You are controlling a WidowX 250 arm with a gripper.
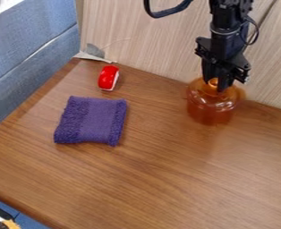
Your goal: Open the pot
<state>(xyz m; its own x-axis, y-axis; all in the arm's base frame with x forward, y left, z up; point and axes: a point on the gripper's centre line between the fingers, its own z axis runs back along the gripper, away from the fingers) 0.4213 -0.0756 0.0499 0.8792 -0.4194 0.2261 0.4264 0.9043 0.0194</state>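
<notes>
Arm comes in from top edge, upright, gripper (215, 83) pointing straight down over amber see-through pot (210, 109). Fingers a little parted, one either side of lid's knob (213, 82), closed on it. Pot stands on wooden table (161, 179), near pale wall panel (155, 44), right of purple cloth (92, 120).

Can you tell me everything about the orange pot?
The pot is round, shiny, orange-brown and see-through, like glass. It stands upright on the wooden table, near the pale wall. Its lid is on, with a little knob on top. What looks like a handle sticks out at one side. The gripper is right at the knob.
</notes>
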